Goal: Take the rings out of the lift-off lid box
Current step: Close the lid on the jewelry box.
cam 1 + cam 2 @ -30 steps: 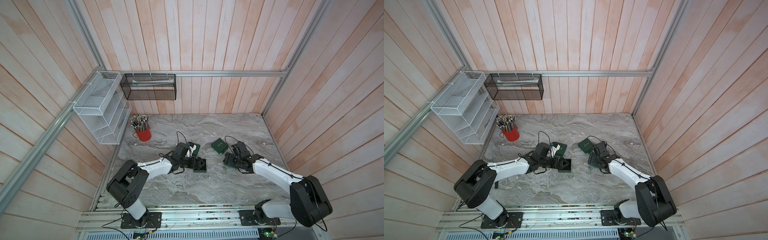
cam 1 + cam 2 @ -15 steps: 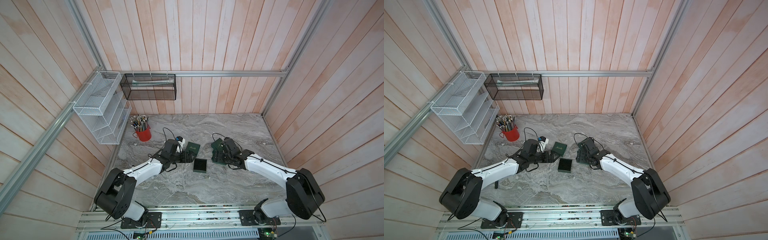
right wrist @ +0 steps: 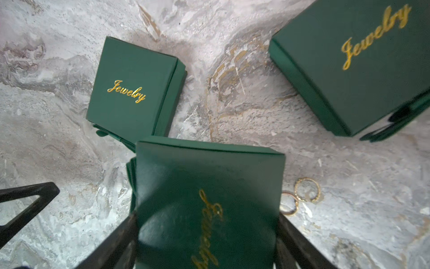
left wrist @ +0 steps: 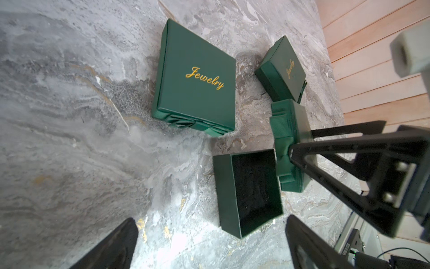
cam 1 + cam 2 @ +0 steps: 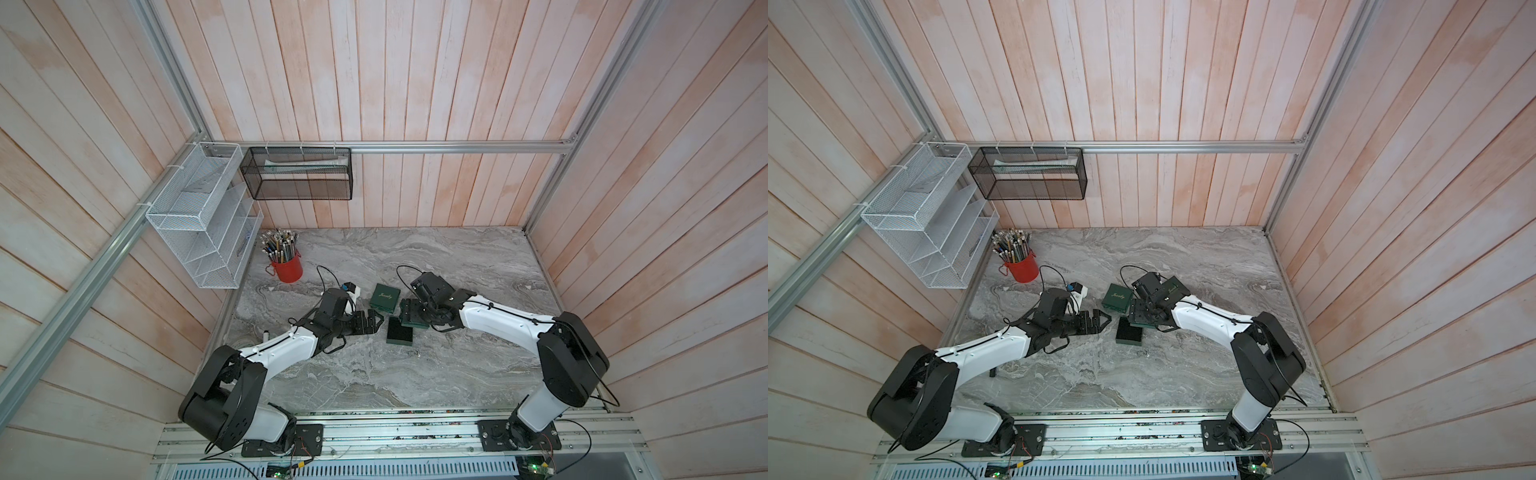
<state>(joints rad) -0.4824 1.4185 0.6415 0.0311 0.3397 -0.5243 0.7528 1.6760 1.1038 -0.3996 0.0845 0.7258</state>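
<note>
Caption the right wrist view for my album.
Right tool grips the green lid; two rings lie beside it on the marble table.

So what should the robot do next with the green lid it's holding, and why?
Probably carry the lid over the open box and lower it back on. The right gripper has its jaws closed on the lid, the open box shows only dark lining, and two rings lie on the table close by, so the box can be closed again.
</note>
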